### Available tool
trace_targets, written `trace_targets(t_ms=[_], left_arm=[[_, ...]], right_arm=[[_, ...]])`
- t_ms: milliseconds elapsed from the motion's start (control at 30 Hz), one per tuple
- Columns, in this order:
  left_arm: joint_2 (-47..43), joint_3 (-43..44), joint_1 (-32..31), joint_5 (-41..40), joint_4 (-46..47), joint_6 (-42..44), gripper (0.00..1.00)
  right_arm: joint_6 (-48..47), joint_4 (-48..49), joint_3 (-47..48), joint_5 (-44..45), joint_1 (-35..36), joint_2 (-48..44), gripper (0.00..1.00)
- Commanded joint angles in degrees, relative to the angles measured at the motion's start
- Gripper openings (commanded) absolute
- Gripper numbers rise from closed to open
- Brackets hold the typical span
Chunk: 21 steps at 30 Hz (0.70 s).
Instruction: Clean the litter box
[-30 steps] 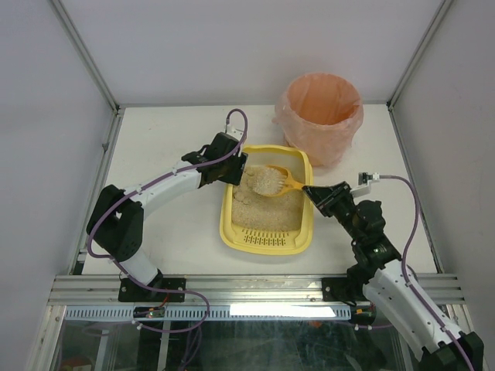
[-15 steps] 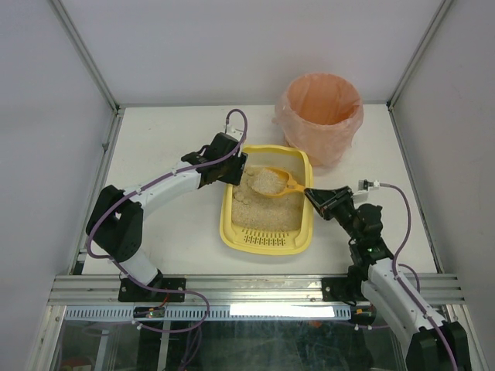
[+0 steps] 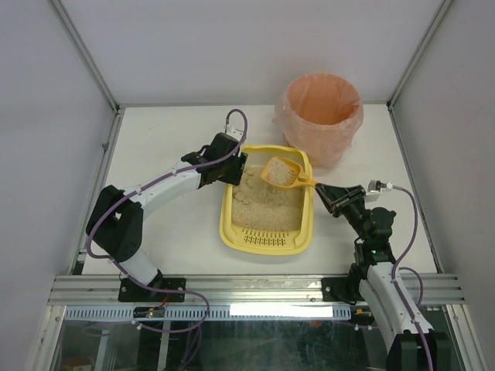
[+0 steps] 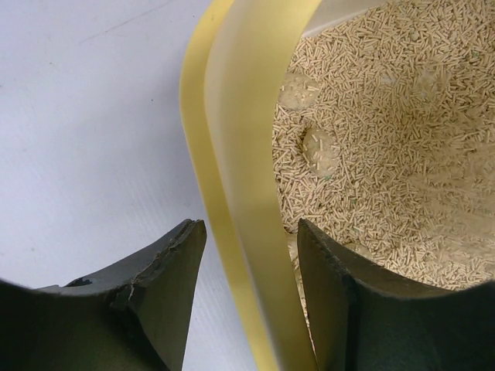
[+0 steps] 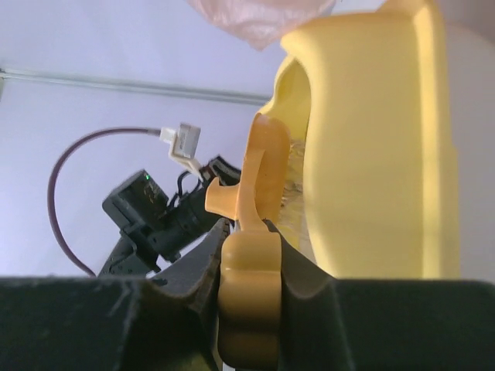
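Observation:
The pale-yellow litter box [image 3: 227,210] lies mid-table, its grate at the near end, with beige litter [image 3: 261,207] inside. My left gripper [image 3: 232,167] is part open astride its far-left rim; in the left wrist view [image 4: 251,228] one finger is outside the wall [image 4: 232,116] and one is over the litter, near two round clumps [image 4: 319,147]. My right gripper [image 3: 323,191] is shut on the handle of the orange scoop [image 3: 283,172], which holds some litter above the box's far-right corner. In the right wrist view the gripper [image 5: 249,246] pinches the scoop [image 5: 261,166] beside the box's outer wall [image 5: 371,154].
A round bin lined with a pink-orange bag [image 3: 321,114] stands at the back right, just behind the box; its bag shows in the right wrist view [image 5: 263,15]. Aluminium frame posts and white walls enclose the table [image 3: 170,139].
My right gripper has turned the scoop and drawn it right, towards the box's far-right corner; much of its heaped litter has dropped. The left arm has not moved.

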Motion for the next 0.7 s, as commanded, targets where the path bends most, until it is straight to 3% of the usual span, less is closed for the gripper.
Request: trace_targets(t_ms=[0,67,167,267,367,500,667], left_arm=[[-1.88,0.43,0.67,-1.47,1.01,0.47,0.53],[-1.89,0.52,0.68,-1.54,1.03,0.4,0.53],[-1.41,0.99,0.71,-1.23,0.97,0.47,0.53],[-1.83,0.4,0.67,-1.71,1.03,0.45,0.53],[-1.49,0.93,0.72,-1.26,0.96,0.53,0.53],[-1.77,0.55,0.72,-1.46,0.95,0.46,0.53],[-1.64,0.8,0.73,-1.39,0.93,0.48,0.53]], right_arm=[[2.4,4.7,1.16,-4.65,-2.1,-0.19,0.0],[1.74,8.34,1.85,-6.41,-0.6,1.92,0.0],[2.04,2.95,1.16,-5.31,-4.68,-0.99,0.0],[0.51,7.21,2.92,-7.46,-0.75,1.97,0.0],[0.19,0.63,2.27,-5.44,-4.0,-1.05,0.0],[-2.51,4.02,5.02,-7.51,0.27,2.94,0.0],[-13.35,-14.0,12.84,-1.23,2.81,3.07,0.0]])
